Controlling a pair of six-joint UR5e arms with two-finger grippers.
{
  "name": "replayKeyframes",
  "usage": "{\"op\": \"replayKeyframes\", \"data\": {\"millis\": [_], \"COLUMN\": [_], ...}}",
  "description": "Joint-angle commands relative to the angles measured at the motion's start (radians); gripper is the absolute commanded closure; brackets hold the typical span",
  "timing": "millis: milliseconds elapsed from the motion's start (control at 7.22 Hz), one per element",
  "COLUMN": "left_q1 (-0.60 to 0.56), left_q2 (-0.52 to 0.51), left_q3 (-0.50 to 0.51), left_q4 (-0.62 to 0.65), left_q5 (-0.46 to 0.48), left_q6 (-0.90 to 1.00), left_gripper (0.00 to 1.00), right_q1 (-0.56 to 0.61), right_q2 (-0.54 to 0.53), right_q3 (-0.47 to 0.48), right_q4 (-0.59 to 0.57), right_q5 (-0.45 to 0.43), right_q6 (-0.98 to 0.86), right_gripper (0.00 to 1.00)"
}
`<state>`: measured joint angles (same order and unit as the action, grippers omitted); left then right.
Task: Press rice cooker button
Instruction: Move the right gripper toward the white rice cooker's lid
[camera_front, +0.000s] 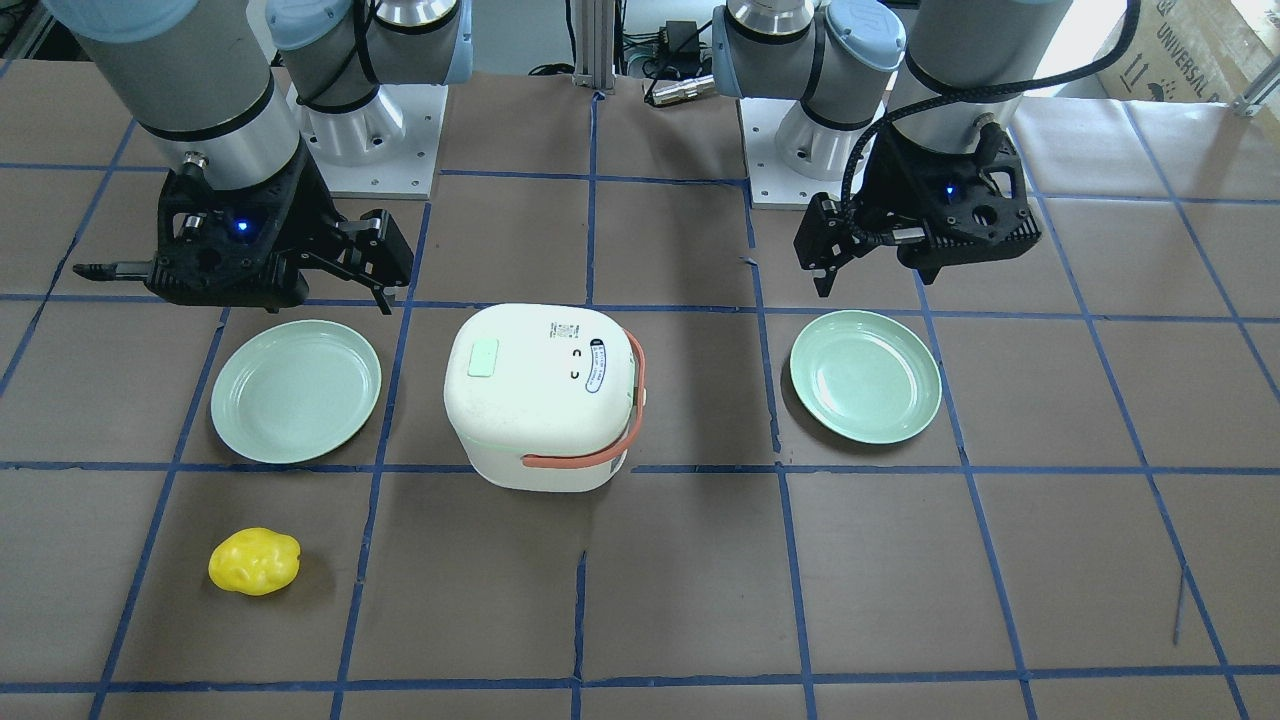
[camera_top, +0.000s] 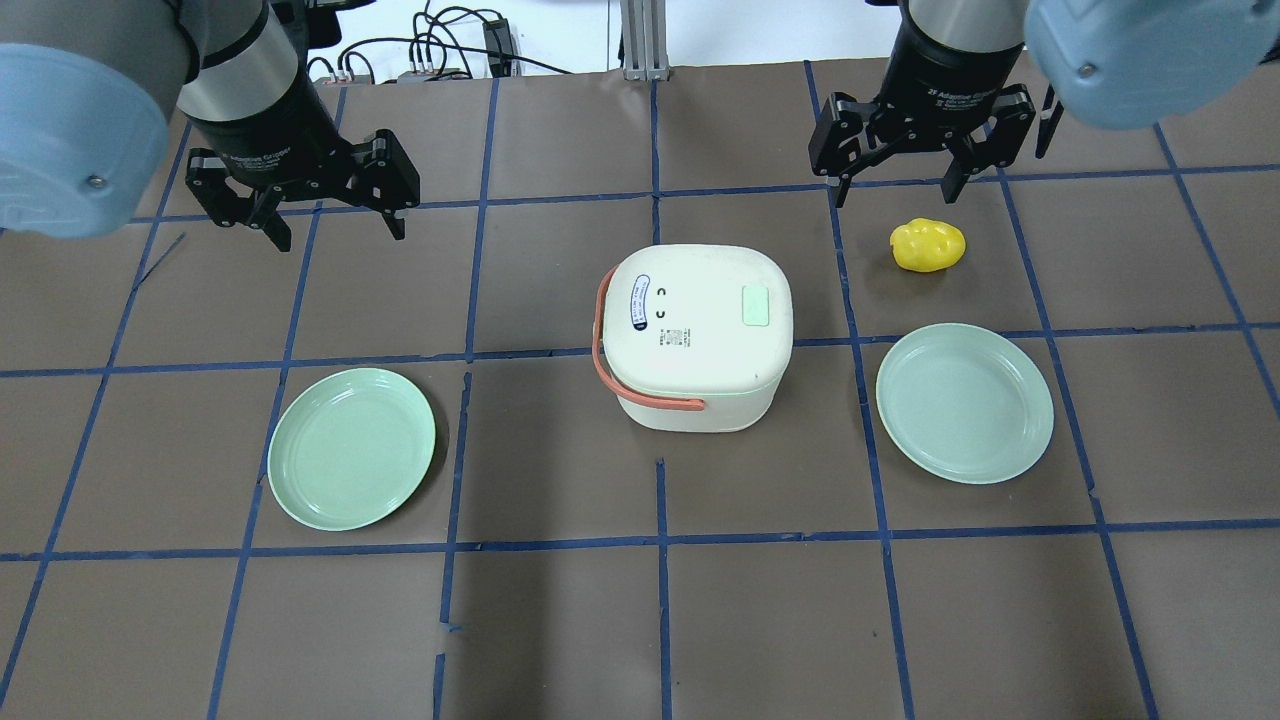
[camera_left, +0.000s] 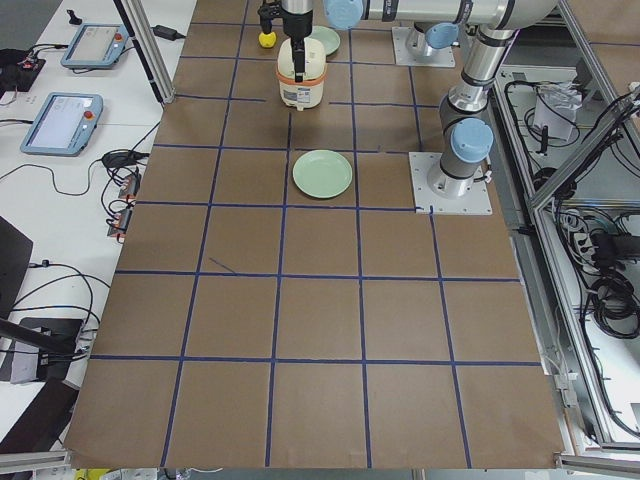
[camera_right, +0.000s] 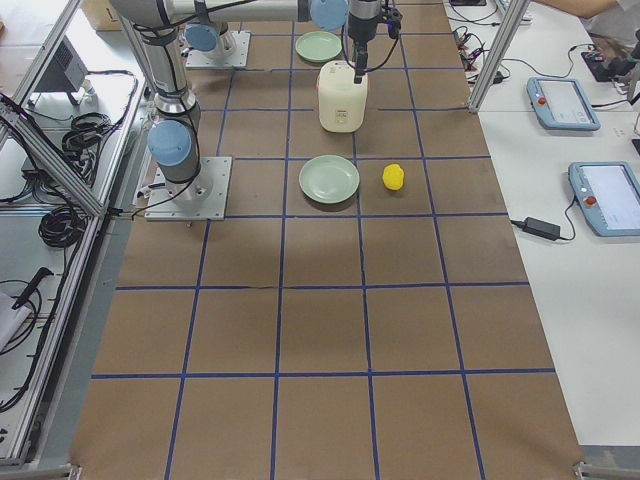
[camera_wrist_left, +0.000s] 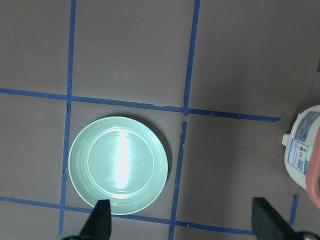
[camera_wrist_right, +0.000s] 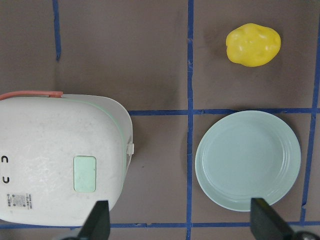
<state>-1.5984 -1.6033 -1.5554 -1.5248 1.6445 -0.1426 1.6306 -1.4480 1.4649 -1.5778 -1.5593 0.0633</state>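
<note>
We see a table (camera_top: 560, 620) covered in brown paper and marked into squares with blue tape (camera_top: 660, 540). The white rice cooker (camera_top: 700, 330) stands at its middle, with the left plate (camera_top: 351, 448) and the right plate (camera_top: 965, 402), both pale green, apart on either side. A yellow lump (camera_top: 928, 245) lies near the right plate.

The tabletop (camera_top: 560, 620) wore a matt brown, paper-like cover ruled with smooth blue tape (camera_top: 660, 600). Between the left pincer (camera_top: 335, 230) and the right pincer (camera_top: 895, 192), both matt black and plastic-looking, the rice cooker (camera_top: 700, 340) had a smooth off-white plastic shell, faintly scuffed on top (the right wrist view showed it best). It also had a smooth pale green button (camera_top: 755, 304) and a salmon, seemingly plastic handle (camera_top: 598, 350). The plate (camera_wrist_left: 118, 165) below the left pincer was glossy, streaked with glare. The second plate (camera_wrist_right: 247, 160), below the right pincer, looked duller. The yellow lump (camera_wrist_right: 252, 44) near that pincer was shiny and bumpy.
</note>
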Motion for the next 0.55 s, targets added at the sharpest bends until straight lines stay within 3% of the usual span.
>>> {"op": "replayKeyframes", "data": {"millis": [0,415], "left_q1": [0.0,0.0], "left_q2": [-0.001,-0.001], "left_q3": [0.0,0.0], "left_q4": [0.0,0.0], "left_q5": [0.0,0.0], "left_q6": [0.0,0.0], "left_gripper": [0.0,0.0], "right_q1": [0.002,0.006], "right_q2": [0.0,-0.032], "right_q3": [0.0,0.014], "right_q4": [0.001,0.034], "right_q5": [0.005,0.011], "right_q6": [0.003,0.038], "right_gripper": [0.01,0.01]}}
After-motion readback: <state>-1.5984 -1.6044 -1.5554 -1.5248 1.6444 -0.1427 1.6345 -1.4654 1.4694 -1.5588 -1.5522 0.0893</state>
